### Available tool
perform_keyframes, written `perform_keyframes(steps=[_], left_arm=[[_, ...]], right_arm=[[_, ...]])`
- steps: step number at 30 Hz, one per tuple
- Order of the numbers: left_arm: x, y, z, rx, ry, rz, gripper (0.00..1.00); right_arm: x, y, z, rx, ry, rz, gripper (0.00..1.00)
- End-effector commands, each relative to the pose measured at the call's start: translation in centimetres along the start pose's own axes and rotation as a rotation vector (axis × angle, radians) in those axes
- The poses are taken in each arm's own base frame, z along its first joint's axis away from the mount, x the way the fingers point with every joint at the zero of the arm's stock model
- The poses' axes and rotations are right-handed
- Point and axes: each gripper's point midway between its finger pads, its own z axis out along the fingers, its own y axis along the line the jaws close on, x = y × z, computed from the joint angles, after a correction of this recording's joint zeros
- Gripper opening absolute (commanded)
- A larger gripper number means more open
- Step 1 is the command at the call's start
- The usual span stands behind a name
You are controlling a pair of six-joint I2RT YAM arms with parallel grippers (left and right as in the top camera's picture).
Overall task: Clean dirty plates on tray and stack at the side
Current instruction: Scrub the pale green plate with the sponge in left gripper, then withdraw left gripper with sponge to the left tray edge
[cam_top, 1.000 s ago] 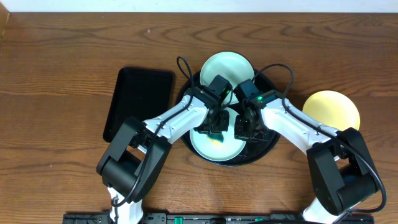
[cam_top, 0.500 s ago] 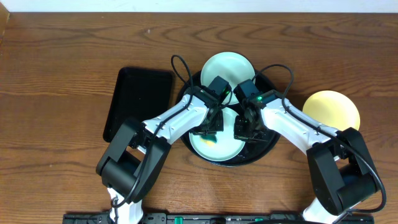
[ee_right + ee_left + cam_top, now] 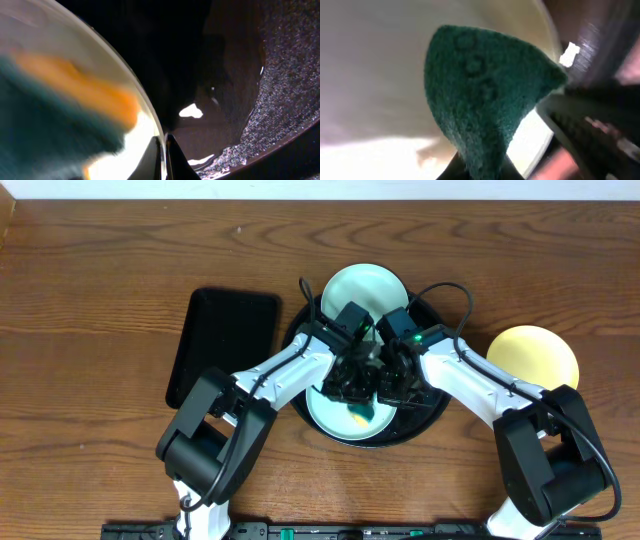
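The round black tray [image 3: 432, 412] holds two mint-blue plates: a far one [image 3: 364, 284] and a near one [image 3: 335, 417]. The yellow plate [image 3: 533, 353] lies on the table to the right, off the tray. My left gripper [image 3: 357, 388] is shut on a green and yellow sponge [image 3: 361, 414], pressed on the near plate; in the left wrist view the sponge [image 3: 485, 105] fills the middle over the plate [image 3: 370, 75]. My right gripper [image 3: 390, 390] is shut on the near plate's right rim [image 3: 150, 125], with the tray [image 3: 240, 90] beyond it.
A smaller rectangular black tray [image 3: 222, 345] lies to the left of the round tray. Both arms cross over the round tray's middle. The wooden table [image 3: 100, 280] extends all around.
My left gripper has moved the sponge to the right across the near plate, toward the right gripper. The right gripper and the plates have stayed in place.
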Motion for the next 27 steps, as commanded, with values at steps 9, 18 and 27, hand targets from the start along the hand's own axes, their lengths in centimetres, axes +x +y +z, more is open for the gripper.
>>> perform_keyframes(steps=[9,18,27], left_arm=[[-4.0,12.8,-4.7,-0.616,-0.334,-0.340,0.08],[-5.2,13.3,-11.6,-0.596,-0.408,-0.396,0.07],[-4.4,10.1,-23.3,-0.536,-0.614,-0.222,0.07]], right_arm=[[0.3,-0.2,0.5,0.024,0.010,-0.023,0.01],[0.3,-0.2,0.5,0.024,0.009,-0.027,0.01],[-0.4,0.6,0.2,-0.009,-0.019,-0.126,0.01]])
